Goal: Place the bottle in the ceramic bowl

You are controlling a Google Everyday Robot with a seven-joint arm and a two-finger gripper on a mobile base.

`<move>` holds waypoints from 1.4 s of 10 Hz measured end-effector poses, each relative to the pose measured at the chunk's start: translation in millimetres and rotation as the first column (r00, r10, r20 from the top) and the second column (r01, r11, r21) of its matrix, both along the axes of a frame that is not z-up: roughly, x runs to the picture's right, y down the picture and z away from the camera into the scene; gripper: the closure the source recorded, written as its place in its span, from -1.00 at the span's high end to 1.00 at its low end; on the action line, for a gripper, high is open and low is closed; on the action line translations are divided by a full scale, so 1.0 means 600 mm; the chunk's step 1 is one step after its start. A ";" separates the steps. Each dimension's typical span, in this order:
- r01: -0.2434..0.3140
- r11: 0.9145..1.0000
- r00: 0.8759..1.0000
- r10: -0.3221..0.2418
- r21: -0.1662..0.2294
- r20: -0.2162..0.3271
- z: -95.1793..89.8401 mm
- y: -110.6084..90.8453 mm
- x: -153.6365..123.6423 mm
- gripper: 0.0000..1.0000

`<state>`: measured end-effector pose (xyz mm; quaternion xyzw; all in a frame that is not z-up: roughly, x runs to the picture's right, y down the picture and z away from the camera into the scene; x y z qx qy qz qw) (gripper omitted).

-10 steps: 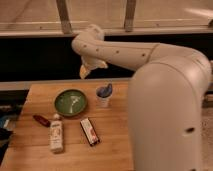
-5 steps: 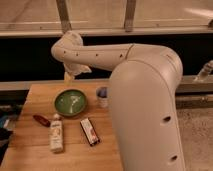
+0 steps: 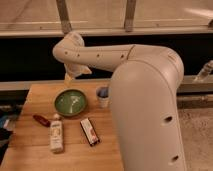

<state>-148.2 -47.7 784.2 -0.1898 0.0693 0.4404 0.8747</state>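
The bottle (image 3: 56, 134) lay on its side in the lower left of the frame, on the wooden table (image 3: 30, 155), untouched and well apart from the gripper (image 3: 69, 77). Its long axis ran nearly straight up and down the picture, with the white cap at the upper end, pointing toward the ceramic bowl (image 3: 59, 107). The bowl sat just above the cap, near it, though whether the two touched could not be told.

The gripper hung at the upper left, below the bent wrist of the single arm, above the table's far edge and just above the bowl's far rim. It held nothing that could be seen; it was open.

From the gripper, then, the bottle lay downward in the frame, beyond the bowl. The reach would probably have to pass over the bowl and close across the bottle's narrow width, square to its long axis.

A small dark red object (image 3: 41, 120) lay to the left of the cap, and a flat, mostly white box with black edges (image 3: 90, 132) to the bottle's right, both near enough to crowd the approach.
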 end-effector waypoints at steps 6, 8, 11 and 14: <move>0.062 0.995 0.989 -0.051 -0.078 0.136 -0.069 0.179 -0.117 0.60; 0.081 0.990 0.982 -0.059 -0.114 0.182 -0.063 0.224 -0.167 0.60; 0.085 0.989 0.981 -0.063 -0.119 0.182 -0.057 0.234 -0.178 0.60; 0.087 0.986 0.982 -0.061 -0.141 0.176 -0.056 0.243 -0.182 0.60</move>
